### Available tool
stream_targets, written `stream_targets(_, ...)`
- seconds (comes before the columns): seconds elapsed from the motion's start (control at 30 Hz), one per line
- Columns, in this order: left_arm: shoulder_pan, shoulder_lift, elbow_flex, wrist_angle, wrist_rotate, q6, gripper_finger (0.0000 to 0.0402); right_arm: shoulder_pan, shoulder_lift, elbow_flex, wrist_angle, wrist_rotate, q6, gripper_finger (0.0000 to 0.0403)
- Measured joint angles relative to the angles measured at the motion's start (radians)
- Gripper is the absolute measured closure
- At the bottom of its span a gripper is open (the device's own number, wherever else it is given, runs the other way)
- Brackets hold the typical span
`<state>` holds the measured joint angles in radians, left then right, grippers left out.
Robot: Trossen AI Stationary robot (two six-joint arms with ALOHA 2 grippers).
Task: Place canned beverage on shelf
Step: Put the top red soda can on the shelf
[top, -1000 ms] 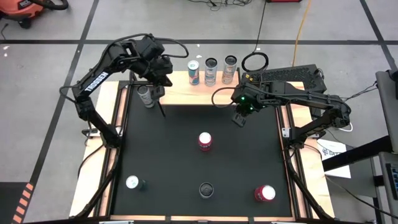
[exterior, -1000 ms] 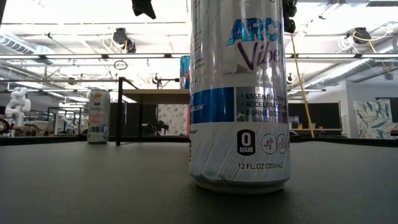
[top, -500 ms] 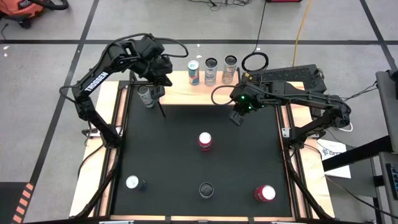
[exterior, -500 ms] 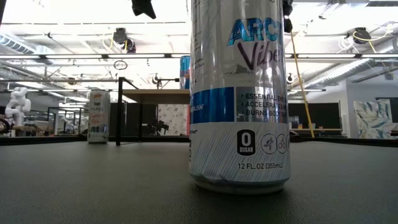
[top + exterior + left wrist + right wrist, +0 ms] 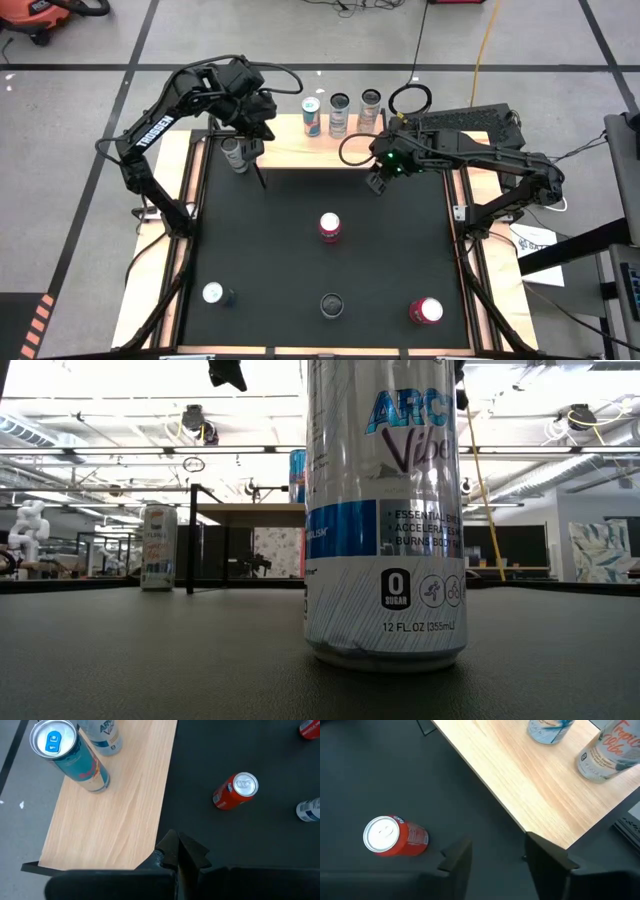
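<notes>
**Just behind the open right pincer: three cans shelved, five left on the table**

Just beyond the right pincer (image 5: 378, 184) runs the small light-wood shelf on thin black legs (image 5: 290, 150). I count three upright cans in a row along its far edge: a blue-and-red can (image 5: 311, 117), a pale can with a dark top (image 5: 339, 115) and a silver can (image 5: 371, 110). That part of the job looks done.

The right pincer hangs over the black table (image 5: 260, 240) just off the shelf's front edge. Its fingers stand apart with nothing between them, and the silver can is the nearest to it. The left pincer (image 5: 250, 140) waits at the shelf's other end with its fingers pressed together and empty. A grey can (image 5: 234, 153) stands right beside it, on the table.

Five cans remain on the table, all but the grey one on the near side of my right pincer. A red can with a silver lid (image 5: 329, 227) is the closest, a little way in front of it. Well beyond that stand a white-topped can (image 5: 212, 293), a dark-topped silver-and-blue can (image 5: 331, 305) and a second red can (image 5: 426, 311). By my reckoning I am not yet halfway through.

The nearest red can stands upright and undented, with clear space all round it, so I judge it an easy next pick.
</notes>
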<state>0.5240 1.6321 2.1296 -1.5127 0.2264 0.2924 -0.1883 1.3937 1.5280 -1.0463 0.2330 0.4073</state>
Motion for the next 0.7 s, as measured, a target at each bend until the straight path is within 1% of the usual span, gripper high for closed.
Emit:
stream_targets(0.17, 0.0, 0.0, 0.0, 0.0, 0.0, 0.0, 0.0398, 0.0, 0.012, 0.0, 0.011, 0.002, 0.015, 0.0184)
stream_targets(0.3, 0.0, 0.0, 0.0, 0.0, 0.0, -0.012, 0.0398, 0.0, 0.038, 0.0, 0.051, 0.002, 0.014, 0.0161)
stream_targets(0.37, 0.0, 0.0, 0.0, -0.001, 0.0, -0.025, 0.0398, 0.001, 0.057, 0.0, 0.063, -0.003, 0.011, 0.0157)
stream_targets(0.4, 0.0, 0.0, 0.0, -0.001, 0.0, -0.025, 0.0398, 0.002, 0.067, 0.0, 0.073, -0.022, 0.004, 0.0157)
stream_targets(0.57, 0.0, 0.0, 0.0, -0.021, 0.0, -0.025, 0.0398, 0.03, 0.125, 0.0, 0.092, -0.15, -0.087, 0.016)
stream_targets(0.7, 0.0, 0.0, 0.0, -0.038, 0.0, -0.025, 0.0398, 0.072, 0.164, 0.0, 0.097, -0.186, -0.112, 0.0166)
